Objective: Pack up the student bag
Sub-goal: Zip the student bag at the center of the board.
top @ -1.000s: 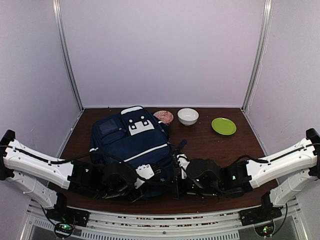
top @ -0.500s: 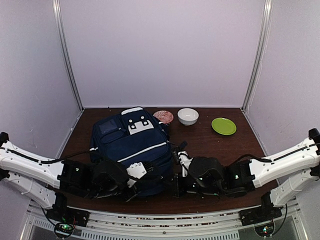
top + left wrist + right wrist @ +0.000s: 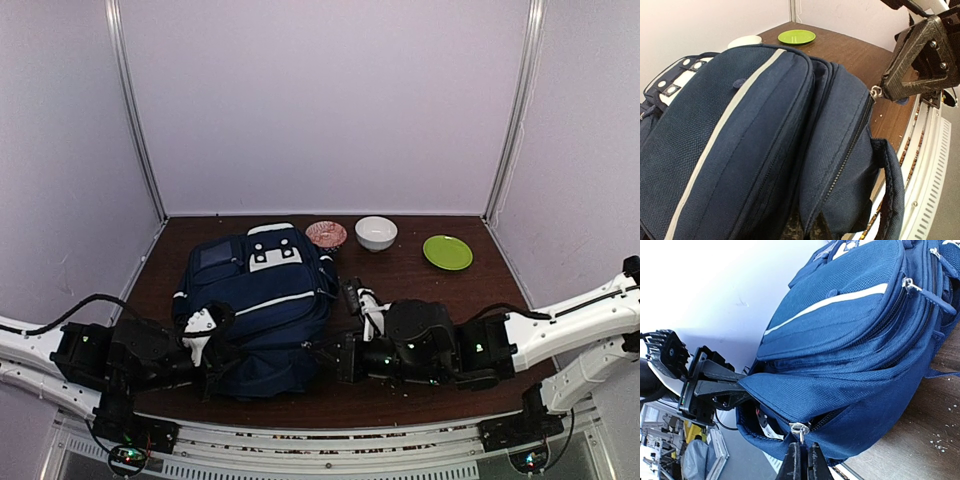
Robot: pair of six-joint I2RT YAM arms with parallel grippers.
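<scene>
Student bag lies on the left half of the table, reaching from near the front edge towards the back. The left gripper is clamped on the fabric at its near left corner. The right gripper pinches the zipper pull of the near compartment, which gapes partly unzipped. Something white shows inside; what it is cannot be told. Along the far edge stand a pink bowl just beside the bag, a white bowl and a green plate.
</scene>
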